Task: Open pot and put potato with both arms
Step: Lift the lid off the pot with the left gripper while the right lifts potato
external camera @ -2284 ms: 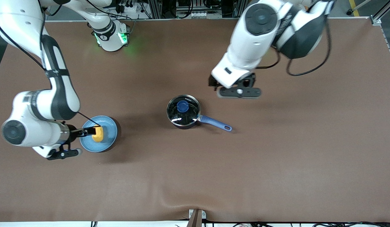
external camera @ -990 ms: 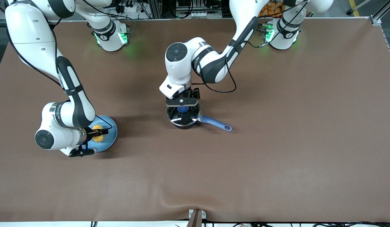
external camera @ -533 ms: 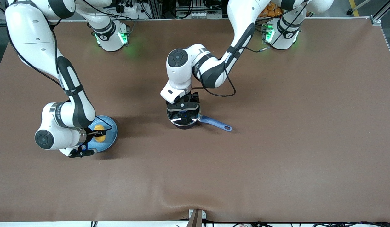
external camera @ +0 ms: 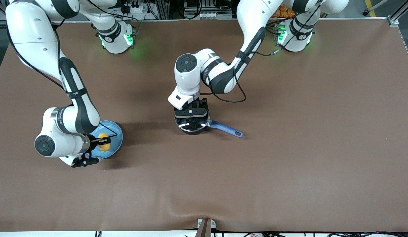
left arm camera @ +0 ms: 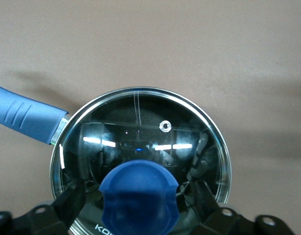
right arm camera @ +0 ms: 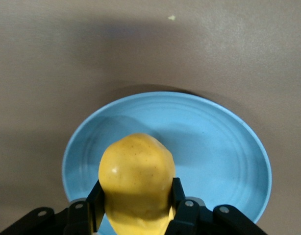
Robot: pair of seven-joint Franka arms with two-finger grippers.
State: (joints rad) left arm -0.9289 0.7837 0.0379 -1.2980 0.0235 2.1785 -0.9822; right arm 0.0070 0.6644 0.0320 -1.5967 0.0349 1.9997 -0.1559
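Over plate (external camera: 114,131): right claw (external camera: 103,142) clamps potato (right arm camera: 137,178); left claw (left arm camera: 139,205) wide, straddling lid knob (left arm camera: 139,195).

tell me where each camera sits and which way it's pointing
Front view: high across the table, facing both arms' bases; shows the left claw over the pot and the right claw at the plate.
Left wrist view: on the left arm's wrist, looking down at the lid; its fingers flank the knob.
Right wrist view: on the right arm's wrist; its fingers grip the potato.
Shared: the front and left wrist views both show the pot's handle.
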